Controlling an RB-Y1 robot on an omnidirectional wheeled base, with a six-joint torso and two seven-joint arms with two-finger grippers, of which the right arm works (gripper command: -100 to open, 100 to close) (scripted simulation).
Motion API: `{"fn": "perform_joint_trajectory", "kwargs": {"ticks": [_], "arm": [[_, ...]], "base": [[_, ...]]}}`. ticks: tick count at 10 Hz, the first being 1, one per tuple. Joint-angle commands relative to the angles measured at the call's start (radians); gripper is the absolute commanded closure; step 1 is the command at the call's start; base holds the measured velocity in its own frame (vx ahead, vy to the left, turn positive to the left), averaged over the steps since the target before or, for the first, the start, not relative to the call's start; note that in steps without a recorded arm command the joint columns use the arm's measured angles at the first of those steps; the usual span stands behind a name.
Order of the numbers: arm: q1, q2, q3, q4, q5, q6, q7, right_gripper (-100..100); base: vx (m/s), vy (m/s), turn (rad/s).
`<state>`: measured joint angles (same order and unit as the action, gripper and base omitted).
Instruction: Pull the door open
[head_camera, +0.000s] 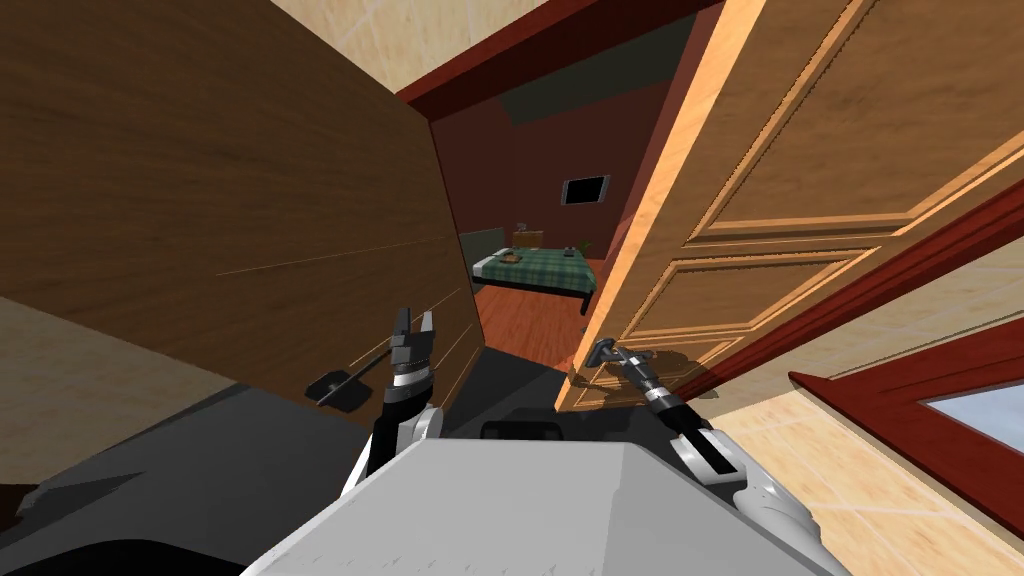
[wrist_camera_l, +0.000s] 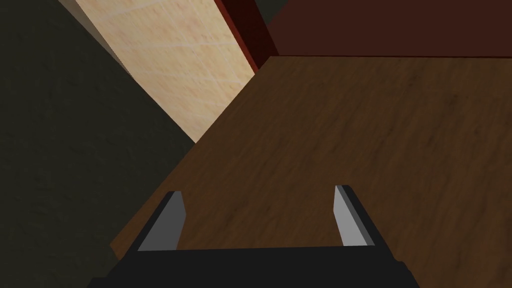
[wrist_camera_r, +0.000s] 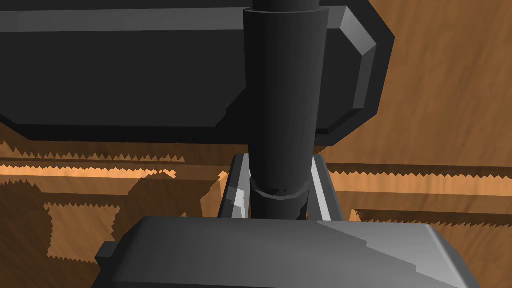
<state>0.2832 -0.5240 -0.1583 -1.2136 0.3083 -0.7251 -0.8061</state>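
Handle (wrist_camera_r: 282, 100) of the ajar wooden door (head_camera: 800, 130) clenched in right hand (wrist_camera_r: 277, 157); left hand (wrist_camera_l: 258, 190) released, beside brown panel (wrist_camera_l: 375, 150)

From 6 round to 9 o'clock beneath you lies a dark grey floor (head_camera: 200, 460). At 12 o'clock, past the edge of the light wooden door (head_camera: 790, 150), it gives way to a red-brown plank floor (head_camera: 530, 325). On this stands a bed (head_camera: 535, 270) with a green checked cover. On the cover you have a small brownish thing (head_camera: 512, 258) toward 11 o'clock and a small dark thing (head_camera: 568, 250) toward 1 o'clock, both too small to name. A low wooden cabinet (head_camera: 528, 238) stands just behind the bed.
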Motion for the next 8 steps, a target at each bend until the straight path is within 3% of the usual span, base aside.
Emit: {"fn": "perform_joint_trajectory", "kwargs": {"ticks": [1, 2, 3, 8], "arm": [[0.014, -0.013, -0.006, 0.003, 0.004, -0.025, -0.014, 100], [0.011, -0.005, -0.001, -0.002, 0.004, -0.016, -0.007, 100], [0.022, -0.011, -0.003, 0.009, 0.01, -0.045, -0.017, 100], [0.045, -0.037, -0.024, 0.041, 0.026, -0.127, -0.045, 100]], "base": [[-0.229, -0.099, 0.122], [-0.098, -0.037, 0.028], [-0.179, -0.054, 0.175], [-0.216, -0.103, 0.169]]}}
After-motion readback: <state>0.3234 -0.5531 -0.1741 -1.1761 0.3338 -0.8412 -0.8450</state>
